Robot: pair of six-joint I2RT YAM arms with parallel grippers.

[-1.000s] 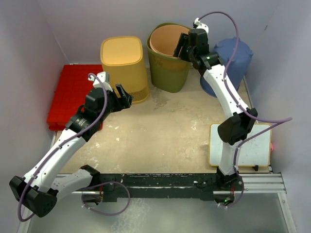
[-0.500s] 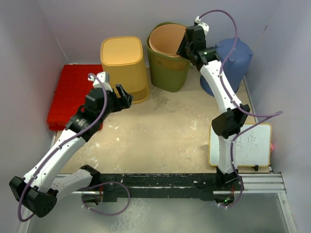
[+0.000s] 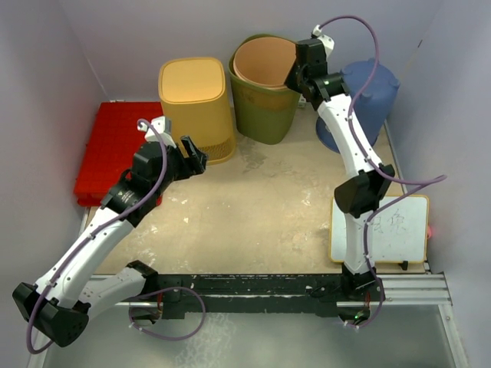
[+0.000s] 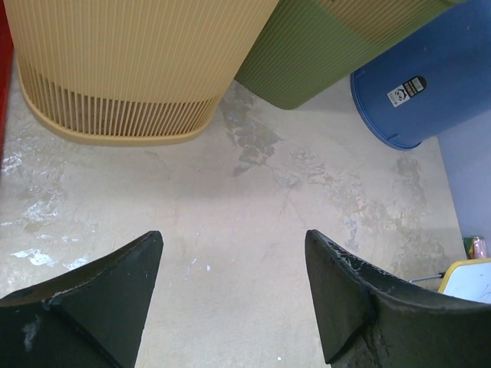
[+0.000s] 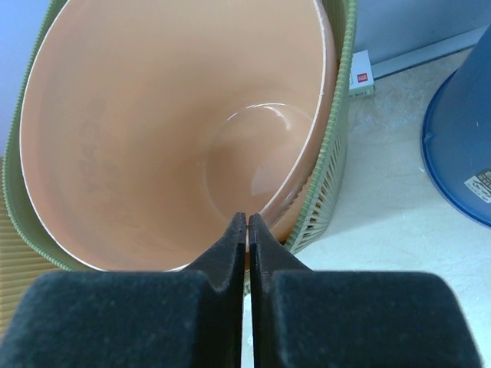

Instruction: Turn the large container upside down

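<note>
The near rim of the orange container (image 5: pixel 153 115) is hidden by the right gripper (image 5: pixel 247 219), and writing on the whiteboard (image 3: pixel 403 238) cannot be read.

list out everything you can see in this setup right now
yellow ribbed plastic bin: one, yellow, back left, closed base up
green ribbed slatted basket: one, green, back centre, upright
smooth orange plastic bucket: one, orange, nested inside the green basket
blue plastic bucket: one, blue, back right, upside down
red plastic crate: one, red, left side
yellow-framed whiteboard: one, white, near right, lying flat
table: one, beige, scuffed
left gripper: one, black, fingers open above bare table near the yellow bin
right gripper: one, black, fingers shut at the orange bucket's near rim
</note>
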